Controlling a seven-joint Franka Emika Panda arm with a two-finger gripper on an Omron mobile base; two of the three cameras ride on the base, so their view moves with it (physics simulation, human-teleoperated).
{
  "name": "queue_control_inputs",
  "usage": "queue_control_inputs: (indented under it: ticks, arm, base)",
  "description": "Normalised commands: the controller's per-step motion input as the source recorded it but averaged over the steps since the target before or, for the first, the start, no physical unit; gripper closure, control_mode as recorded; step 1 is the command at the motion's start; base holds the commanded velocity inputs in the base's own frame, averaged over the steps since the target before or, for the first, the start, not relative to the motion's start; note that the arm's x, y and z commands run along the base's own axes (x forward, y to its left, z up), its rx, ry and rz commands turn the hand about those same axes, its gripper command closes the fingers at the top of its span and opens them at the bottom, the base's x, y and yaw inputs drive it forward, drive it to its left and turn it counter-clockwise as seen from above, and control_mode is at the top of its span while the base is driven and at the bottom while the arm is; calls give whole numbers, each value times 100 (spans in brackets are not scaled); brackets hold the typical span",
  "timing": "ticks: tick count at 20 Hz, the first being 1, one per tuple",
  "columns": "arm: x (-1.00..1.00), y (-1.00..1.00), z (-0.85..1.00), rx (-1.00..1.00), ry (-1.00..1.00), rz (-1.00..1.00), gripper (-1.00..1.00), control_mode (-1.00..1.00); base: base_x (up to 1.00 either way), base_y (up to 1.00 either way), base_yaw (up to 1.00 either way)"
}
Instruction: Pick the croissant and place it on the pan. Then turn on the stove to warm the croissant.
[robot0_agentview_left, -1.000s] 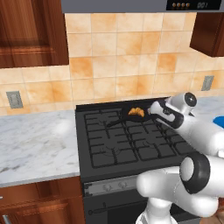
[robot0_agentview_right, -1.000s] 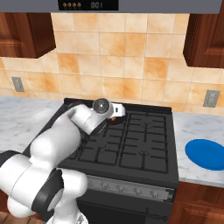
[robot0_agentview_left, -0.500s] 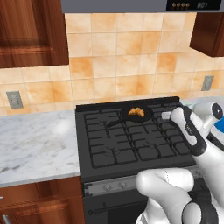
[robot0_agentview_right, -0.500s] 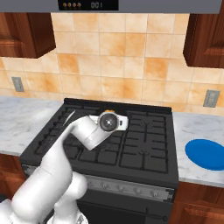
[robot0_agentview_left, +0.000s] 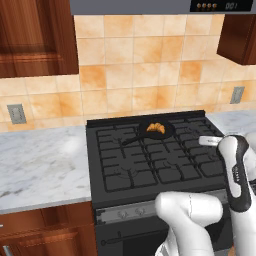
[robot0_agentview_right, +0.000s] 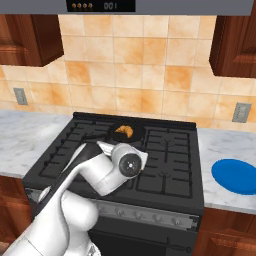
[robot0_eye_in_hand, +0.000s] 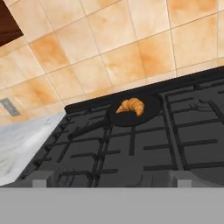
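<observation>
Croissant (robot0_eye_in_hand: 131, 106) was already sitting in the pan (robot0_eye_in_hand: 148, 109), upper middle of the stove (robot0_eye_in_hand: 183, 144). Pincer (robot0_eye_in_hand: 111, 178) was wide and empty, so next up I'd guess the knobs (robot0_agentview_right: 150, 216), low on the front.

stove (robot0_agentview_left: 150, 165) carries pan (robot0_agentview_left: 167, 133); counter (robot0_agentview_right: 220, 145) carries blue plate (robot0_agentview_right: 236, 176).

Arm (robot0_agentview_right: 100, 170) hides stove (robot0_agentview_right: 170, 165) front-left grates.

Croissant (robot0_eye_in_hand: 131, 106): golden, ridged, lying in pan (robot0_eye_in_hand: 144, 114). Pan: black, round, at stove's (robot0_eye_in_hand: 131, 153) back edge, handle front-left.
</observation>
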Motion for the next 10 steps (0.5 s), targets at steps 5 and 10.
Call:
queue_control_inputs:
  ticks: [5, 10]
  arm:
    - [-68, -9, 0, 9, -5, 0, -100, -100]
    - [-61, -21, 0, 6, -4, 0, -100, -100]
  base:
    - [0, 0, 0]
    - [0, 0, 0]
